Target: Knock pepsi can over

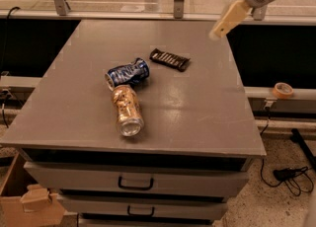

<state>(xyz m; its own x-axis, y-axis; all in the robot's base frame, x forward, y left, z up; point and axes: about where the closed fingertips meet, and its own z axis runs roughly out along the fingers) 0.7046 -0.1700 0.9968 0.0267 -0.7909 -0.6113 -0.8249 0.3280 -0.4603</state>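
The pepsi can, dark blue and dented, lies on its side near the middle of the grey tabletop, its silver end toward the left. Its lower side touches the gold can, which also lies on its side. My gripper is raised at the upper right, above the table's far right edge, well away from the pepsi can and holding nothing that shows.
A flat black ridged bar lies just right of and behind the pepsi can. A roll of tape sits on a ledge to the right. Drawers are below the tabletop; a cardboard box stands at lower left.
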